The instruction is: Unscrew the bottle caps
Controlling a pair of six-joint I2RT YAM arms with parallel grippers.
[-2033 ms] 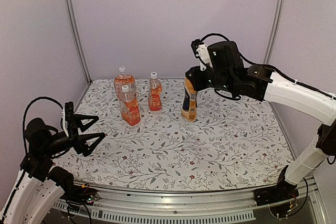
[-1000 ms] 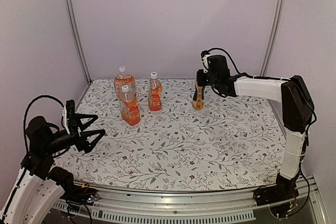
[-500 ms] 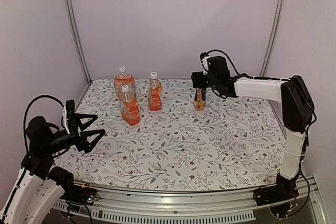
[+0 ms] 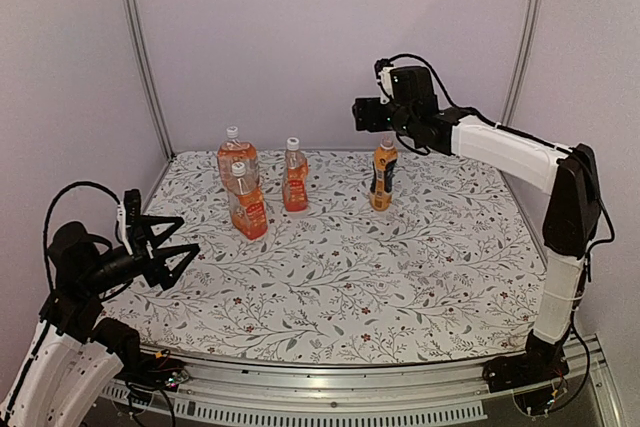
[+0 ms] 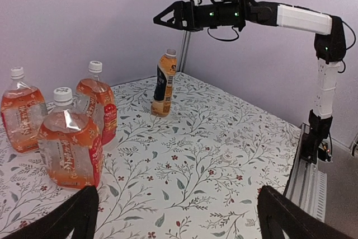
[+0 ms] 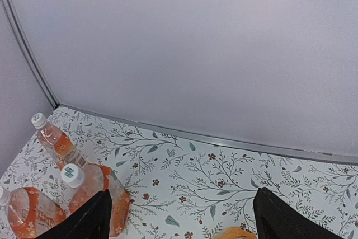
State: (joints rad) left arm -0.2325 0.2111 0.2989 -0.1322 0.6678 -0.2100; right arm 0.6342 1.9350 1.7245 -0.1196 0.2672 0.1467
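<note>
Workspace with four orange-drink bottles upright on the floral counter (image 4: 420, 277). Three red-labelled bottles (image 4: 246, 209) stand close together at the rear left. The dark-labelled bottle (image 4: 381, 179) stands alone at the rear centre, well apart from them.

Caps: a white one sits on each red-labelled bottle, namely the rear cap (image 4: 232, 132), front cap (image 4: 238, 168) and middle cap (image 4: 293, 144). The dark bottle's top (image 5: 170, 52) looks pale in the left wrist view, so its cap is probably on, though it is too small to be sure.

Right claw (image 4: 360, 114): it hangs in the air above and slightly left of the dark-labelled bottle, clear of it, with jaws spread wide and nothing held. Its own camera catches only an orange sliver, probably that bottle, at the lower edge between the fingers (image 6: 84, 216).

Left claw (image 4: 190, 235): it hovers high at the near left, equally wide and empty, and well apart from every bottle.

Status (judged): no cap looks removed, so the whole task is ahead.

Hazards (judged):
- No bottle is braced, so twisting a cap with one claw alone would likely spin the body or tip it.
- The dark-labelled bottle is tall and narrow, and an off-centre descent could push it over.
- The red-labelled group is tightly packed, so wide jaws reaching for one cap may knock a neighbour.
- The front red-labelled bottle looks soft-walled, so a hard squeeze once its cap is loose could force drink out onto the counter
</note>
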